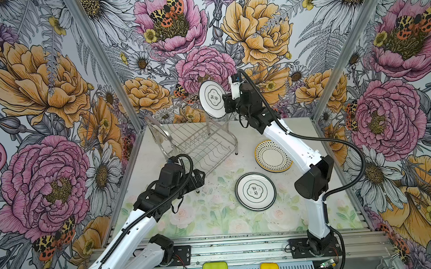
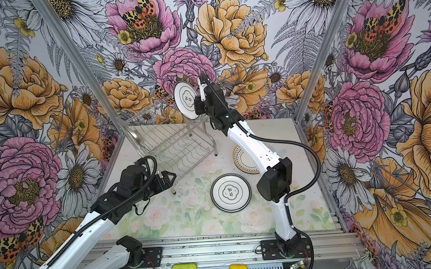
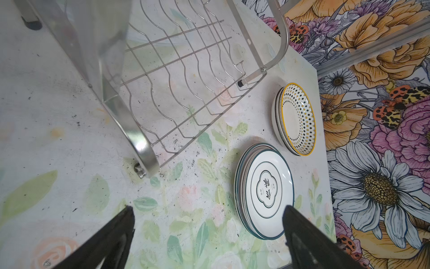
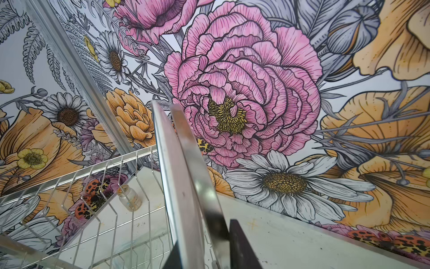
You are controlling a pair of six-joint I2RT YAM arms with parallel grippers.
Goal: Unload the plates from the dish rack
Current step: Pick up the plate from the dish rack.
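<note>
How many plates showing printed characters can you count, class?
2. An upright plate on the dish rack's upper tier, at the right hand; the top plate of the nearer stack on the table. Plates beneath may match.

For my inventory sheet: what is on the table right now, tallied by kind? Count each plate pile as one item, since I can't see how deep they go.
Dish rack: 1
Upright plate in the rack: 1
Plate piles on the table: 2, the dotted pile and the teal-rimmed pile
Glass jar: 1
Total: 5
</note>
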